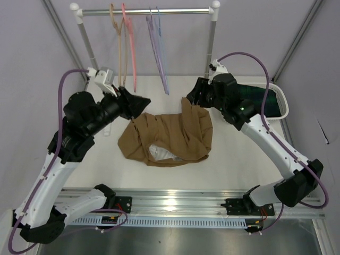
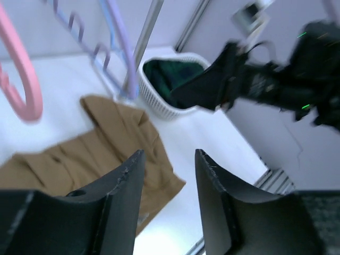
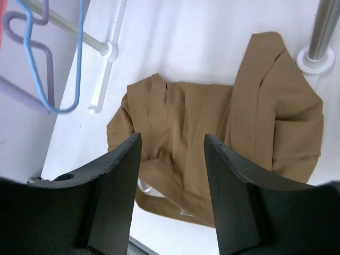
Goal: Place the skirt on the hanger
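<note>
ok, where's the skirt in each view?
Top external: skirt lies mid-table, in the centre of the picture.
Left wrist: skirt is at lower left, running off the left edge.
Right wrist: skirt fills the centre and right.
Shared landmark: the rack post stands by one corner of the skirt in all three.

readable text: none | labels, brands: none | numbers, signs: none | views checked: all three
</note>
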Controlling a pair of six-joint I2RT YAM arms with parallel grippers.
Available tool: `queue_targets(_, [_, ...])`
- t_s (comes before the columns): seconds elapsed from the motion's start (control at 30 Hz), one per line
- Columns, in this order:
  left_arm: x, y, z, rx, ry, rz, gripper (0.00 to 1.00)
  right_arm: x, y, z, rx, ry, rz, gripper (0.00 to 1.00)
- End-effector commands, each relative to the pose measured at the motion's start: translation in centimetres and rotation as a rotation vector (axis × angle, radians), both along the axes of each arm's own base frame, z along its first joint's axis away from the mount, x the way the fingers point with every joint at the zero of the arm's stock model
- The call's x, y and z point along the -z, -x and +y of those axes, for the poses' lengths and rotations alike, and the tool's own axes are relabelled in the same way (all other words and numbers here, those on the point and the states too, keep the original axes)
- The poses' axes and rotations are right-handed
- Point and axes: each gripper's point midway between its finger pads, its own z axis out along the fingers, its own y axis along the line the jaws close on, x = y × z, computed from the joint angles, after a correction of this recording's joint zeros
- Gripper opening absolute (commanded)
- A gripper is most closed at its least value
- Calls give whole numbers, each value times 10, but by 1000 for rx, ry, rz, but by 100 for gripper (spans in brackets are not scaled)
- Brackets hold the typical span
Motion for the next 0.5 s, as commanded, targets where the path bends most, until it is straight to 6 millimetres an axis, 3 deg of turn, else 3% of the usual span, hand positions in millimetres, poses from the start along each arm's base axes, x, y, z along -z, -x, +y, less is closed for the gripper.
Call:
queue_targets(0.0, [-55, -12, -4, -21, 44, -135, 43, -19, -27, 11, 15, -25, -71, 56])
queue_targets(0.03, [-56, -21, -4, -48, 46, -133, 42, -38, -35, 14, 20, -43, -129, 56])
queue_targets(0.13, [-54, -31, -3, -91, 62, -132, 39, -60, -52, 17, 40, -44, -209, 58])
queue_targets(0.17, [-57, -36, -3, -107, 63, -152, 39, -80, -56, 17, 52, -58, -246, 58])
queue_targets(0.23, [-61, -45, -7, -112, 53, -170, 38, -77, -64, 17, 70, -30, -240, 57])
queue_targets(0.4, [-117, -53, -23, -74, 141, -307, 41, -61, -69, 22, 84, -51, -207, 57])
queue_targets(0.47, [-123, -68, -36, -68, 143, -312, 43, -54, -72, 27, 81, -52, -195, 57])
